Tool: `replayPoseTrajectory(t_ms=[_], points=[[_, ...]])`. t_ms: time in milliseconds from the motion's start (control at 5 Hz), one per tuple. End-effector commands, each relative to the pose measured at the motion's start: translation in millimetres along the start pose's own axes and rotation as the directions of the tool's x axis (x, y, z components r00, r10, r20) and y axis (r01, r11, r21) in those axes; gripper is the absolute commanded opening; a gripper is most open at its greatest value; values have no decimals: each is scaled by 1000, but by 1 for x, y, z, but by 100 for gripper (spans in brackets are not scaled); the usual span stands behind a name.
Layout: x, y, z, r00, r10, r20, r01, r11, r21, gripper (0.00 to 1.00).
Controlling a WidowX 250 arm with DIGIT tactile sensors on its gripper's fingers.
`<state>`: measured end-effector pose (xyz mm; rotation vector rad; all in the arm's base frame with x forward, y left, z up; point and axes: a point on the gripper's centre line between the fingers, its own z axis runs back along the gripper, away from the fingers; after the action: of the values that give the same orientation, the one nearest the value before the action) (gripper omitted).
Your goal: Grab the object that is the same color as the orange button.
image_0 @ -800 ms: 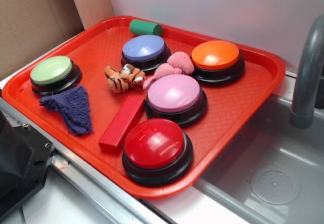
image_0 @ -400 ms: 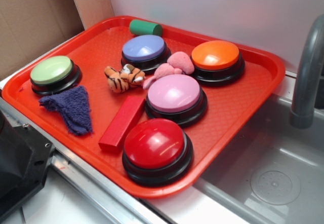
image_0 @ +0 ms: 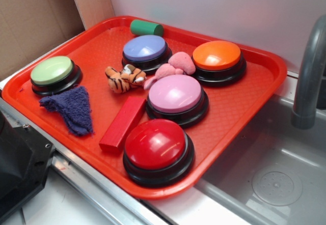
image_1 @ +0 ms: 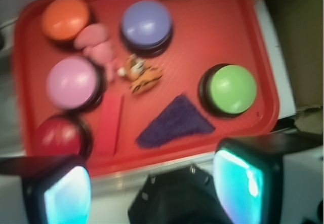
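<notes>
Clearly my target is the little tiger toy, the only thing matching the orange button; it lies near the middle of the red tray, between the purple button and the red block, just beside the pink plush lump. I judge it light, soft and squashy, so I would pinch across its striped body. My gripper hangs high above the tray's near edge, fingers spread wide and empty.
</notes>
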<state>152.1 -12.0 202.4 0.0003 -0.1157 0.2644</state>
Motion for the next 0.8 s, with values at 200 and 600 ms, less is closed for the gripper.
replayPoseTrajectory(t_ms=[200,600], points=[[39,10,-83,975,222,-8,-223,975,-14,100],[54,16,-140,967,255,-24,-256,967,-18,100]])
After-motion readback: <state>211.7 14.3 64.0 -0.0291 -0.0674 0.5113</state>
